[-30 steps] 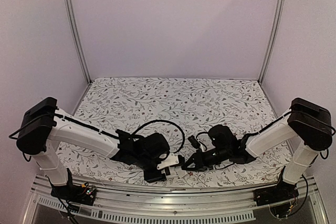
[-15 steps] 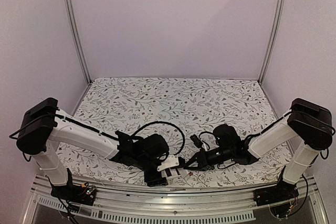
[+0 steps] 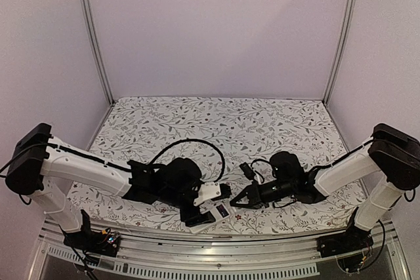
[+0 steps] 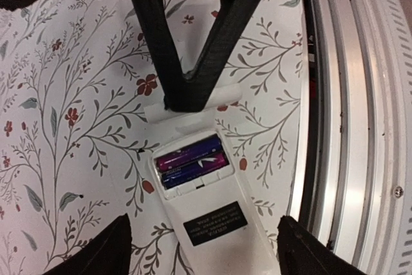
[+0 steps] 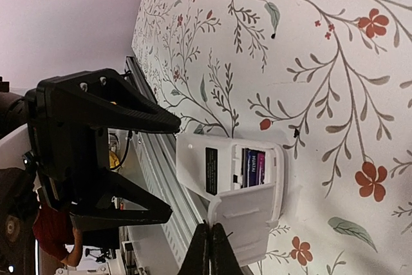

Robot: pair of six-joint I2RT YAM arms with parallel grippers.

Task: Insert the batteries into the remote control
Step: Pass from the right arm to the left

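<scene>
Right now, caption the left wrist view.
Remote control lying back-up on floral tablecloth, two batteries seated in its open compartment, left gripper open.

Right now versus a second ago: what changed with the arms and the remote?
The left pincer opened and let go of the remote control, and its arm drew back to the left. The remote now lies back-up on the tablecloth, with its compartment open and both batteries inside. The right pincer closed fully and eased slightly up. Unchanged: the remote is near the front edge, with both arms low beside it.
</scene>
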